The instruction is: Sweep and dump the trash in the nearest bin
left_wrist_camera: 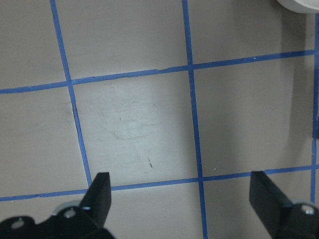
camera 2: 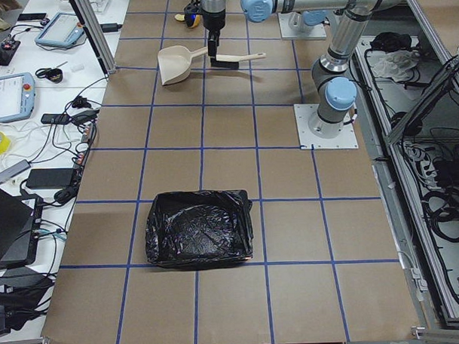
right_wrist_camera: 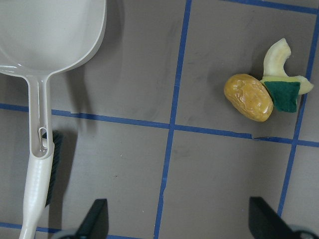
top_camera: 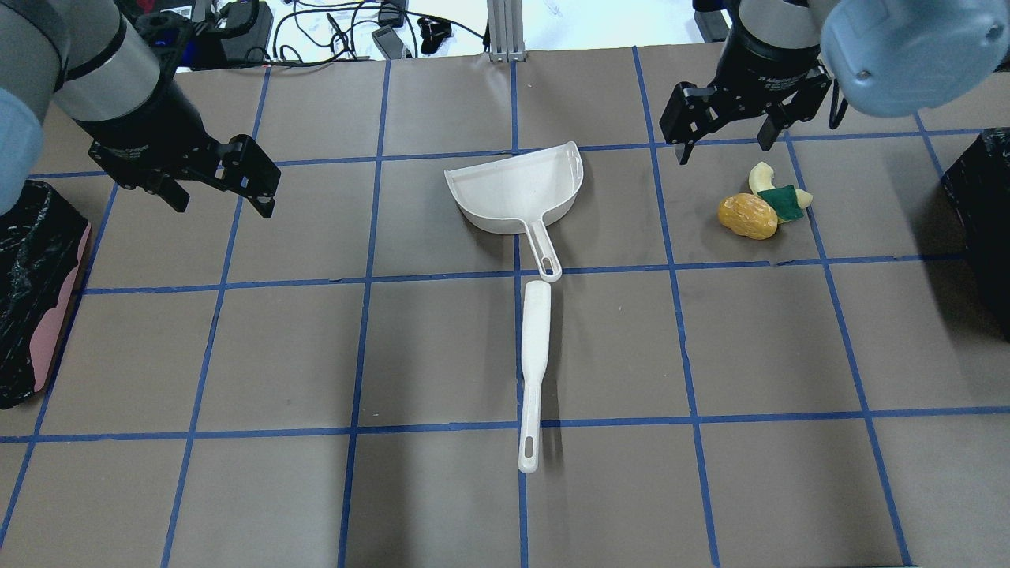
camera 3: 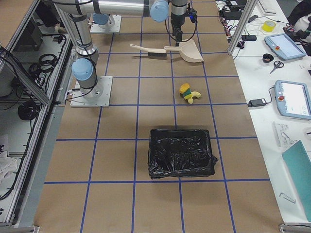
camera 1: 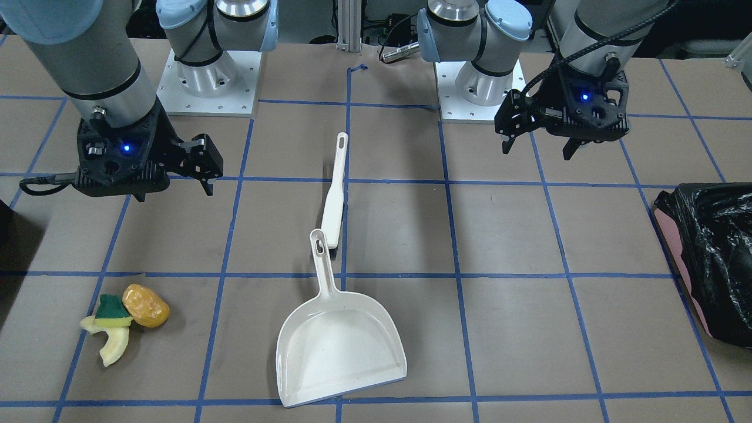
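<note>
The trash lies in one cluster: a glossy orange-yellow lump, a green-and-yellow sponge block and a pale yellow crescent. The right wrist view shows the lump, sponge and crescent. My right gripper is open and empty, hovering just robot-side of the cluster; it also shows in its own wrist view. My left gripper is open and empty over bare table, as its wrist view shows. The white dustpan and white brush lie mid-table, the dustpan's handle meeting the brush's bristle end.
A black-bagged bin stands at the table edge on my left side. Another dark bin stands at the edge on my right side, close to the trash. Blue tape lines grid the brown table.
</note>
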You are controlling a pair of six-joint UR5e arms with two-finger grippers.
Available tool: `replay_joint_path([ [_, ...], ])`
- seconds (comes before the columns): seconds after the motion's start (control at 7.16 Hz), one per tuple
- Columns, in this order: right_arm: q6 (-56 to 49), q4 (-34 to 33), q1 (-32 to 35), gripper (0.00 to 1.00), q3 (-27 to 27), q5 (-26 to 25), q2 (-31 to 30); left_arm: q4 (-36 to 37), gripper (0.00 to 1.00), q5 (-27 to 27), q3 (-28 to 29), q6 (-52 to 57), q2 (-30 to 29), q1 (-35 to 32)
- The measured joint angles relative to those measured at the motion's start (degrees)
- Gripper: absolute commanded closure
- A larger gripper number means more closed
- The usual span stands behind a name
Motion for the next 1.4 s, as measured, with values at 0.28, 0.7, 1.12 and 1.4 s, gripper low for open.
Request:
replay_joint_path([
  [0.28,-0.2,-0.4,0.0,0.00,0.4,-0.2,0.8,0.1,0.00,0.0,0.0,0.0,0.0,0.0],
  [0.7,-0.6,-2.3,-0.1,0.00,0.7,-0.1,1.1,0.3,0.00,-0.1,0.0,0.0,-0.1,0.1],
  [1.12,-0.2,-2.1,-0.2,0.00,0.5,-0.7,1.1,0.1,0.00,-0.1,0.0,0.0,-0.2,0.2],
  [1.4,-0.1,-1.7,-0.2,0.00,0.5,-0.9,1.0,-0.3,0.00,0.0,0.0,0.0,-0.4,0.5],
])
